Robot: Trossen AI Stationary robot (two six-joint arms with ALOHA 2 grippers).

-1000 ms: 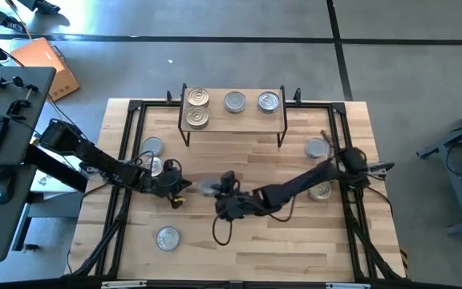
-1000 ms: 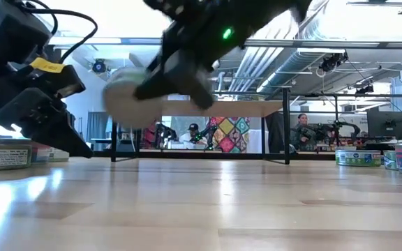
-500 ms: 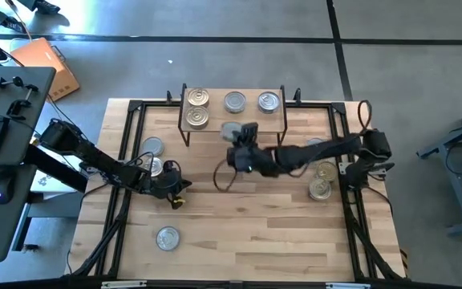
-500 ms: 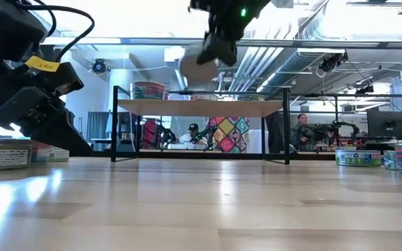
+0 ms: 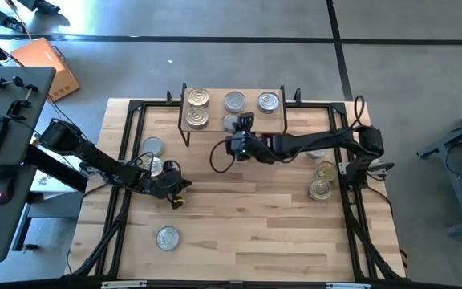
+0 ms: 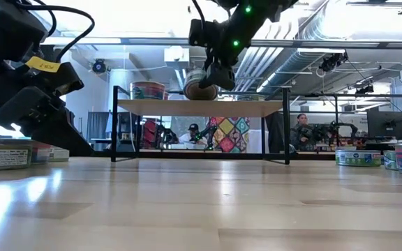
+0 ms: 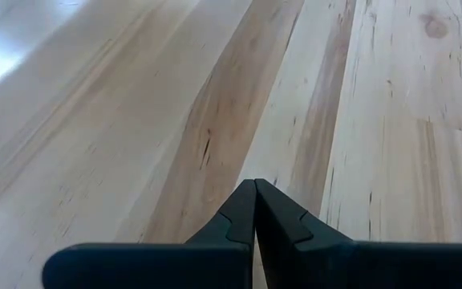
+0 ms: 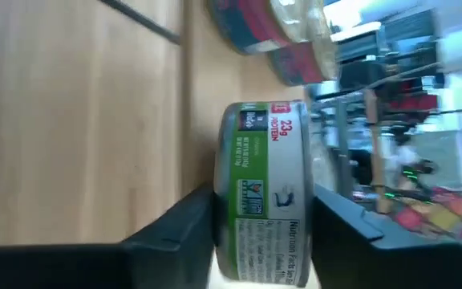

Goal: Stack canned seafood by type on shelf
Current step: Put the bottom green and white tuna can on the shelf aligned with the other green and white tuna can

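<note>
Green-labelled tin (image 8: 265, 193) sits between the right gripper's (image 5: 242, 125) two dark fingers (image 8: 167, 233), which stand just wider than the tin on either side; whether they press it or have let go cannot be told. A second ago that gripper carried the tin low over the middle of the table; half a second ago it was in front of the shelf (image 5: 215, 127); now it has reached the shelf's front edge, with the tin at the wooden top, just in front of the middle silvery can (image 5: 235, 102).

From table height the tin (image 6: 201, 88) shows level with the shelf top (image 6: 201, 108), apparently resting on it, beside another can (image 6: 147, 90) standing to the left; the overhead camera shows most of the tin beside the gripper. That camera shows the two gold-lidded cans (image 5: 197, 107) at the shelf's left end, one behind the other, and a silvery one (image 5: 269, 101) at its right end. Loose cans lie on the table: two near the left arm (image 5: 151, 156), one near the front (image 5: 167, 238), and three by the right edge (image 5: 322, 180).

The left gripper (image 7: 254, 201) has not moved, its fingers pressed together on nothing, just above bare wood at the table's left-centre.
</note>
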